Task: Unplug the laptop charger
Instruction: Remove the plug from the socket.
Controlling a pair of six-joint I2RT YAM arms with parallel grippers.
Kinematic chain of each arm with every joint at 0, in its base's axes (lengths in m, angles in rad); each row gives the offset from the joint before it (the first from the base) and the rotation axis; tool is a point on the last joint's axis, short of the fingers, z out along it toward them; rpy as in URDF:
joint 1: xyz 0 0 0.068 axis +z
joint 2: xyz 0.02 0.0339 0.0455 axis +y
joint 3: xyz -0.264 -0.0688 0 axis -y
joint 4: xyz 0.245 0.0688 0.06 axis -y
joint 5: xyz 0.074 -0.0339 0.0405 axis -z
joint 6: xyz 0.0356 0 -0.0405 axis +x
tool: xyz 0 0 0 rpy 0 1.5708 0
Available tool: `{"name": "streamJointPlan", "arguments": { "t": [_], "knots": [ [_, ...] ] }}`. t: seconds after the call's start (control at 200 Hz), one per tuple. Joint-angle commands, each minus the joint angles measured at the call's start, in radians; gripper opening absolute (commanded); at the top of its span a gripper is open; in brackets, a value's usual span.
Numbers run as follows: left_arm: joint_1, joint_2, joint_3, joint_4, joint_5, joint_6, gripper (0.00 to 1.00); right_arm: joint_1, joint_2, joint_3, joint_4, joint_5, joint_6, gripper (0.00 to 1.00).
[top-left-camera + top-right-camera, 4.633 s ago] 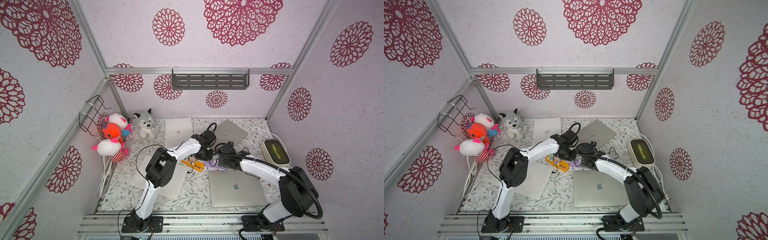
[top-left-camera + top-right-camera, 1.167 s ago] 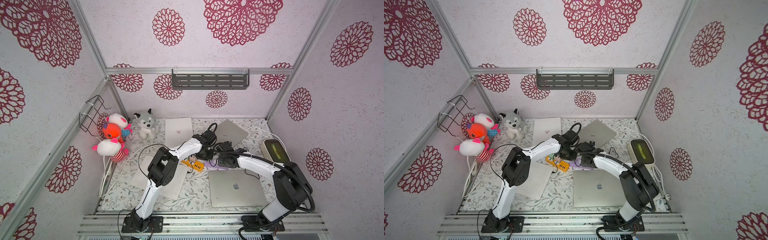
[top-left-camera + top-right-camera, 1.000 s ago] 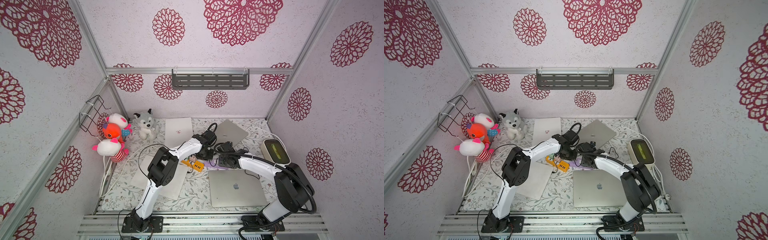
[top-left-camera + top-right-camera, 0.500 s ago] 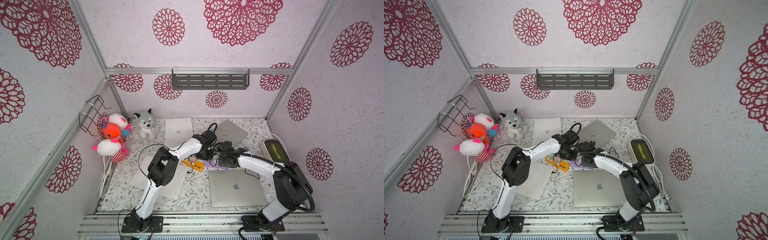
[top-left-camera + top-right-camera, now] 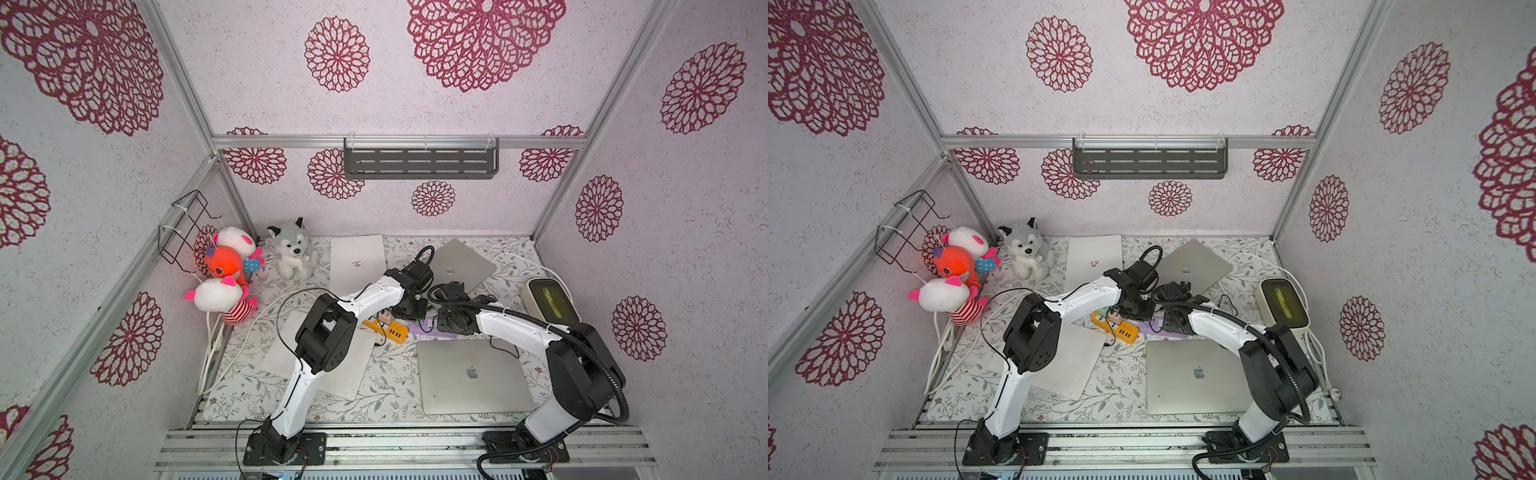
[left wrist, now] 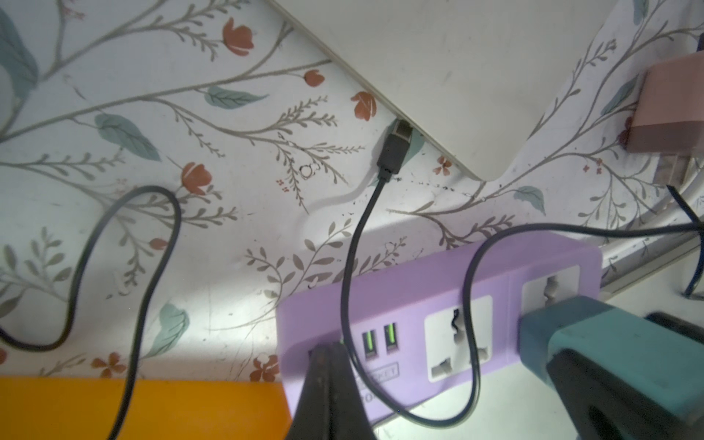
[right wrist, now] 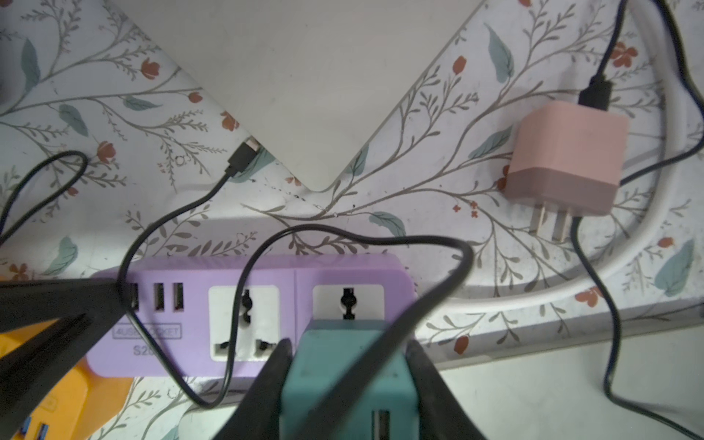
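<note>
The teal charger sits against the end socket of the purple power strip, out near the middle of the table; I can't see its prongs. The right gripper has it clamped, a black finger on each side, jaws partway apart. The left gripper is pinched fully together and empty, its tip resting on the strip's USB end. An orange strip lies just beside that. A pink charger lies loose nearby, prongs bare, and a black cable's plug lies loose at the edge of a grey laptop.
</note>
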Motion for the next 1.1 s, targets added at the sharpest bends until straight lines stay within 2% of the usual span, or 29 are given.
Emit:
{"name": "streamJointPlan", "arguments": {
  "t": [0.0,0.065,0.165,0.23,0.275,0.37,0.42,0.55,0.62,0.686,0.771,0.806,0.861,0.991,1.096],
  "knots": [
    [-0.007,0.022,-0.027,-0.012,-0.001,-0.012,0.00,-0.006,-0.024,-0.019,0.062,-0.075,0.028,0.29],
    [-0.007,0.022,-0.027,-0.011,0.000,-0.011,0.00,-0.001,-0.031,-0.019,0.059,-0.045,0.039,0.28],
    [-0.007,0.022,-0.027,-0.009,0.001,-0.012,0.00,0.032,0.028,0.069,-0.082,0.084,-0.001,0.28],
    [-0.007,0.023,-0.026,-0.009,0.002,-0.011,0.00,0.038,0.057,0.109,-0.141,0.118,-0.023,0.28],
    [-0.007,0.023,-0.027,-0.010,0.001,-0.011,0.00,0.034,0.047,0.103,-0.126,0.089,-0.029,0.28],
    [-0.007,0.024,-0.026,-0.010,0.000,-0.012,0.00,-0.001,-0.019,0.014,0.032,-0.058,0.014,0.28],
    [-0.007,0.023,-0.027,-0.012,0.000,-0.013,0.00,-0.009,-0.040,-0.022,0.079,-0.088,0.040,0.28],
    [-0.008,0.019,-0.030,-0.013,-0.003,-0.011,0.00,0.016,0.019,0.064,-0.068,0.062,-0.005,0.28],
    [-0.009,0.018,-0.031,-0.014,-0.003,-0.011,0.00,0.024,0.041,0.096,-0.126,0.101,-0.027,0.28],
    [-0.009,0.019,-0.030,-0.014,-0.004,-0.011,0.00,0.018,0.021,0.076,-0.097,0.067,-0.027,0.28],
    [-0.008,0.019,-0.030,-0.014,-0.004,-0.010,0.00,-0.020,-0.039,-0.013,0.058,-0.096,0.019,0.28],
    [-0.009,0.018,-0.031,-0.014,-0.004,-0.010,0.00,-0.030,-0.060,-0.043,0.101,-0.121,0.039,0.28],
    [-0.008,0.018,-0.030,-0.014,-0.005,-0.011,0.00,-0.023,-0.055,-0.026,0.075,-0.070,0.033,0.28],
    [-0.008,0.021,-0.031,-0.012,-0.002,-0.011,0.00,0.011,0.024,0.088,-0.117,0.085,-0.031,0.28],
    [-0.009,0.021,-0.030,-0.012,-0.001,-0.011,0.00,0.015,0.019,0.090,-0.123,0.091,-0.039,0.28]
  ]
}}
